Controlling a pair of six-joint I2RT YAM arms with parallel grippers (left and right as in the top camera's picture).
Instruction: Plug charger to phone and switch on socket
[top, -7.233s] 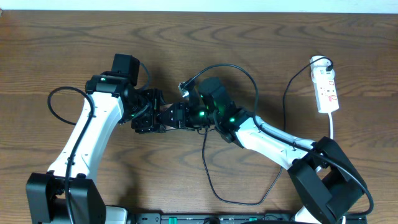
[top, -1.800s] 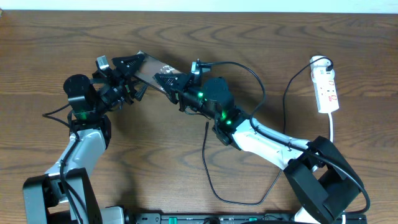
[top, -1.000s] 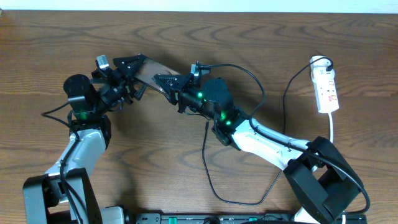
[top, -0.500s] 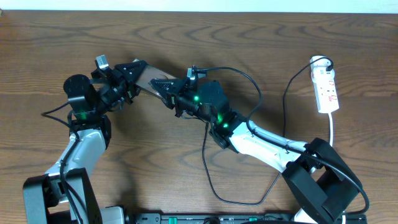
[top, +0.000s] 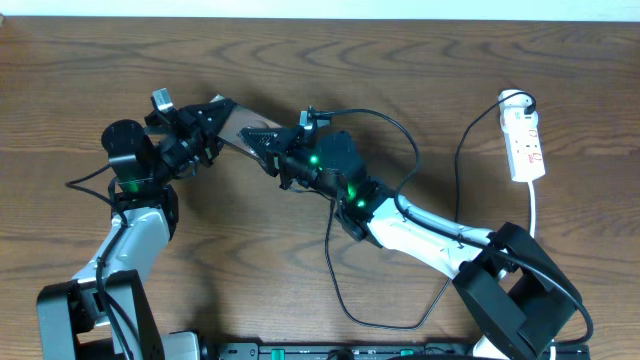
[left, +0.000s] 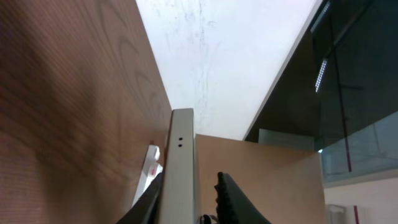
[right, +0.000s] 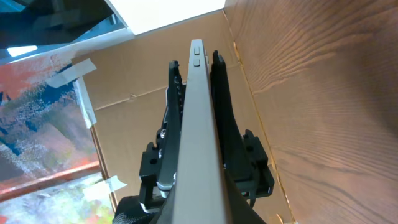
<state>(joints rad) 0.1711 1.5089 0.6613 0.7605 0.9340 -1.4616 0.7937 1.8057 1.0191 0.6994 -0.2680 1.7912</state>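
Clamping phone (top: 238, 127) edge-up btwn L gripper (top: 217, 120) & R gripper (top: 266, 141), R fingers pressing tight on its faces, L still closing; charger (top: 330, 270) trailing under R arm, tip hidden, socket (top: 525, 145) far R, prob. positioning step, next needing one gripper freeing to fetch tip.

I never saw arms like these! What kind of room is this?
Probably a robot lab: a left arm and right arm at a wooden table, a power strip, cardboard sheets nearby.

Crowded middle, open far edge
The phone (top: 234, 120), held up, blocks mid-table; the charger (top: 458, 165) loops across the way to the socket (top: 525, 140) — bare table (top: 400, 55) beyond.
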